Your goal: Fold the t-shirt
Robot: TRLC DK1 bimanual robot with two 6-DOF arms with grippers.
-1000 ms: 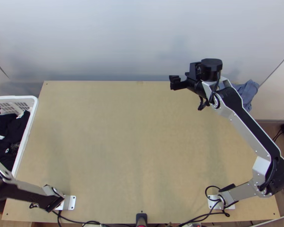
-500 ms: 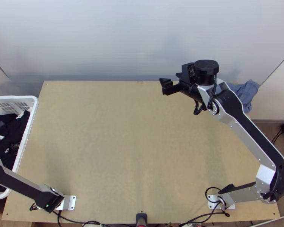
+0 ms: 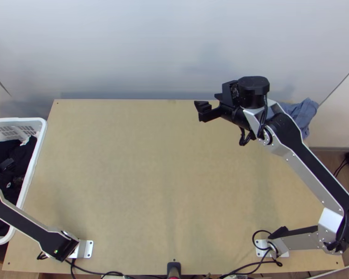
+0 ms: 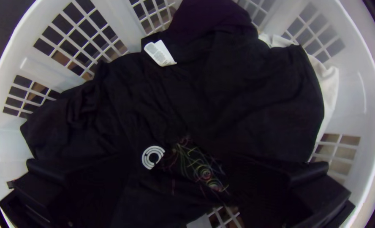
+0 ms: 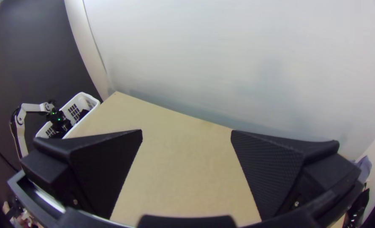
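Black cloth [image 4: 246, 88]: bunched, unfolded; lies in basket at left edge of top view, fills most of centre in L wrist view. Which pc. is the t-shirt: cannot tell.
Markings on cloth: white tag [image 4: 160, 53], upper ctr.-left of L wrist view; white ring print [image 4: 153, 157], lower ctr.-left; multicol. print [image 4: 200, 169] just beside it.
Other cloth in basket: purple cloth [image 4: 213, 14], top ctr.; white cloth [image 4: 329, 80], along the R side of L wrist view.
Basket [image 3: 31, 172]: white, w/ slotted walls; L edge of top view, beside the table's edge.
L gripper [image 3: 5, 164]: over the basket, at left edge of top view; jaws wide apart in L wrist view, one at lower left, one at lower right. Contact w/ cloth: cannot tell.
R gripper [image 3: 203, 110]: upper ctr.-right of top view, over the table's far part; jaws wide apart, nothing betw. them.
Table [image 3: 128, 162]: light wood, ctr. of top view.
Blue cloth [image 3: 304, 114]: crumpled, upper right of top view, at table's far R corner, partly behind R arm [image 3: 309, 160].
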